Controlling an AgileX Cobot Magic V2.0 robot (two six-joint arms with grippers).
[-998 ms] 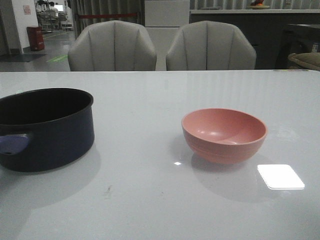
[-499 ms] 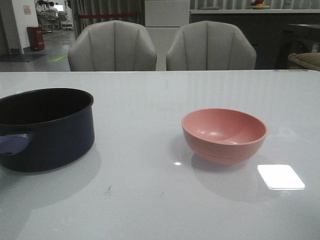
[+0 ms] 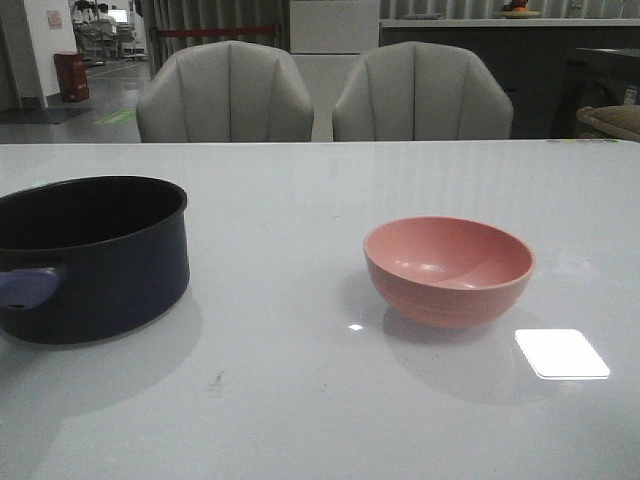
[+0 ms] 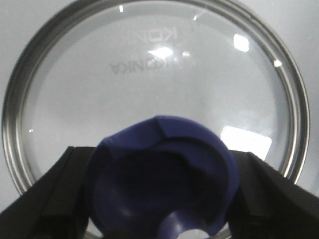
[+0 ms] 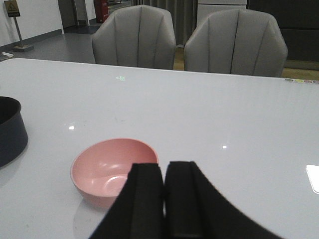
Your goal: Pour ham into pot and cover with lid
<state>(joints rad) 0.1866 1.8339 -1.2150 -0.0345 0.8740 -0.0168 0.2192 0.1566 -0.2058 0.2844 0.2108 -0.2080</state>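
The dark navy pot with a lighter blue handle stands at the table's left; its inside is too dark to read. No ham shows anywhere. The pink bowl at the centre right looks empty. It also shows in the right wrist view, just beyond my right gripper, which is shut and empty. The glass lid with its metal rim lies flat on the white table, seen only in the left wrist view. My left gripper is closed against both sides of its blue knob. Neither arm shows in the front view.
Two grey chairs stand behind the table's far edge. A bright light reflection lies on the table near the bowl. The pot's edge shows at the left of the right wrist view.
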